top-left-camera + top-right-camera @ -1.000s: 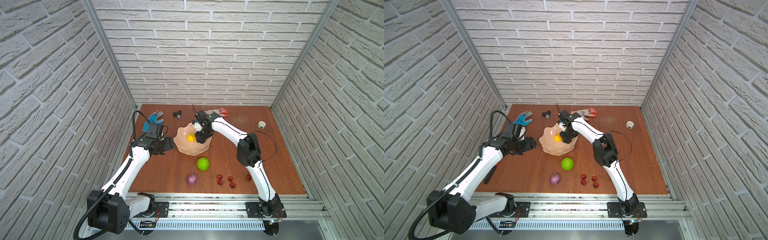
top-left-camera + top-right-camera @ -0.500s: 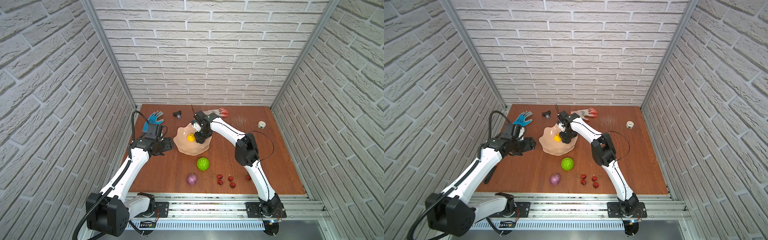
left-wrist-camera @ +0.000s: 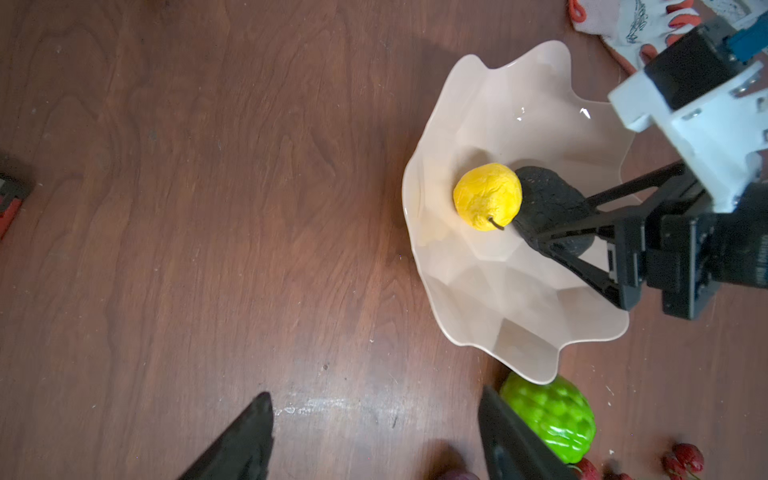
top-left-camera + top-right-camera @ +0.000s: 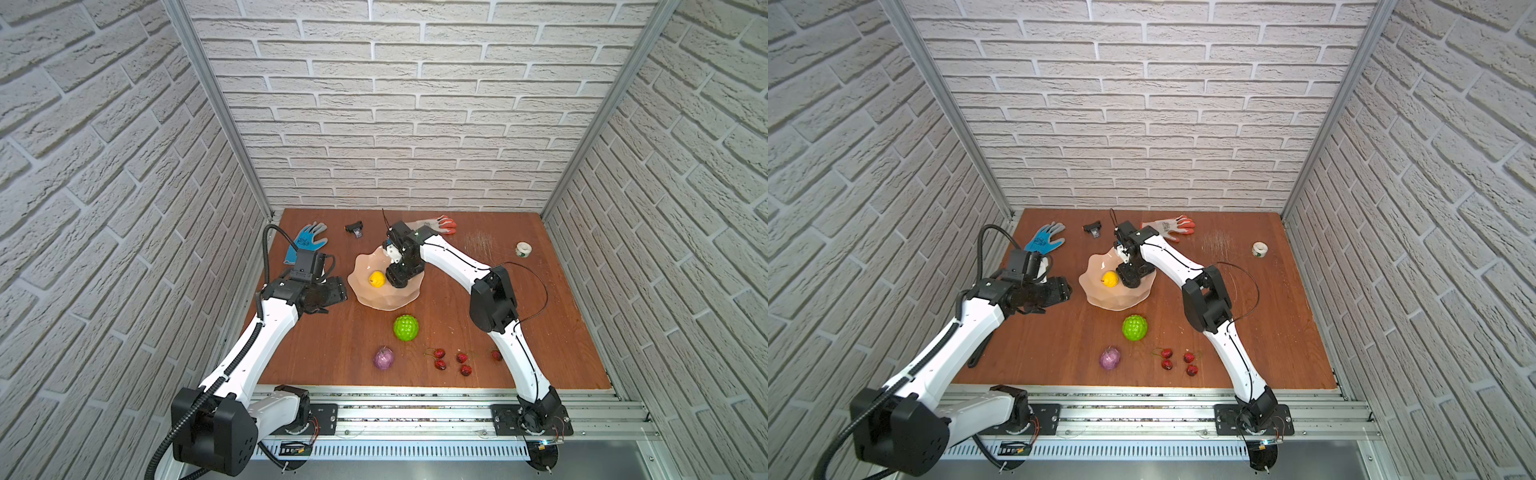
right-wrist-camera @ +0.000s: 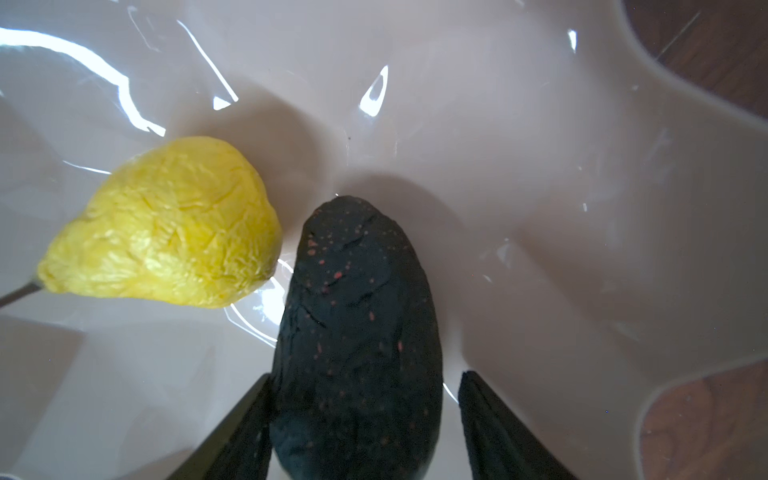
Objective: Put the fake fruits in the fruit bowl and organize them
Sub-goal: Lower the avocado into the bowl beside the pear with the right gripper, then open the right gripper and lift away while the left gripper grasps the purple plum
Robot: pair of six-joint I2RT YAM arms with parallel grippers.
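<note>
room: white brick-pattern walls close you in on three sides
bench: brown wood grain, scuffed pale towards the far edge
right arm: elbow raised mid-bench, forearm reaching left, wrist tipped down into the fruit bowl
left arm: forearm stretched from the near left corner, wrist level, just left of the fruit bowl
fruit bowl: pale peach, wavy rim, standing left of centre
right gripper: your jaws are parted around the avocado, one finger against it, a gap at the other
left gripper: jaws wide, nothing between them, above bare wood
avocado: lying in the fruit bowl, close beside the yellow fruit
green ball: on the bench, just in front of the fruit bowl
purple fruit: nearer you than the green ball
red berries: scattered just right of the purple fruit
</note>
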